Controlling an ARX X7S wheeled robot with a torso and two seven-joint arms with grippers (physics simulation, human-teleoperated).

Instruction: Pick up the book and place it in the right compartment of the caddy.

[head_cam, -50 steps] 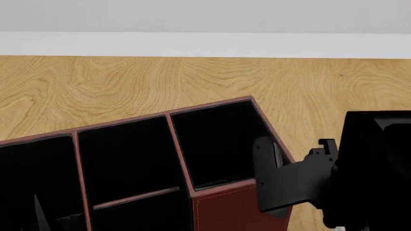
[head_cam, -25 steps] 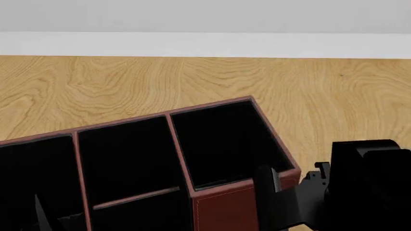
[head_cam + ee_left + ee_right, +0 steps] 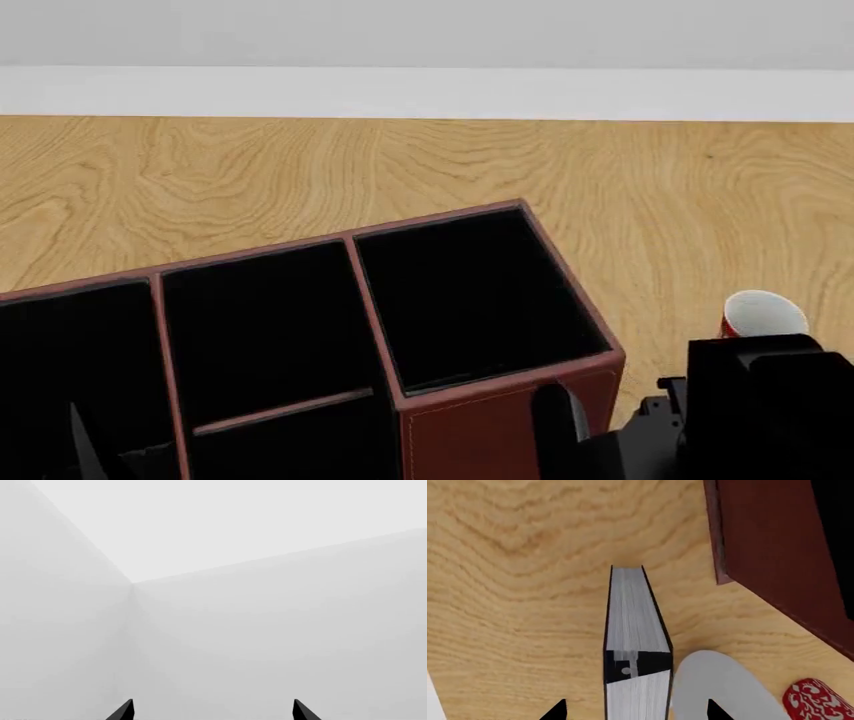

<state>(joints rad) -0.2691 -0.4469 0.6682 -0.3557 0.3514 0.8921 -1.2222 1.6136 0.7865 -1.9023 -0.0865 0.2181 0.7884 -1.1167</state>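
The book (image 3: 634,630) stands upright on the wooden table, its white page edges facing the right wrist camera between thin black covers. My right gripper (image 3: 634,712) is open, with one fingertip on each side of the book and apart from it. The reddish-brown caddy (image 3: 501,430) lies low in the head view; its right compartment (image 3: 467,295) shows a dark interior. The caddy's outer wall (image 3: 774,555) stands close beside the book. The book is hidden in the head view. My left gripper (image 3: 213,711) is open and empty, facing blank walls.
A red patterned cup (image 3: 817,700) with a white inside (image 3: 761,315) stands right next to the book, on the side away from the bare table. My right arm (image 3: 754,410) fills the lower right of the head view. Bare wooden tabletop (image 3: 400,160) lies behind the caddy.
My right arm has dropped lower and toward the bottom of the head view, away from the caddy's right compartment. The cup behind it has come into sight.
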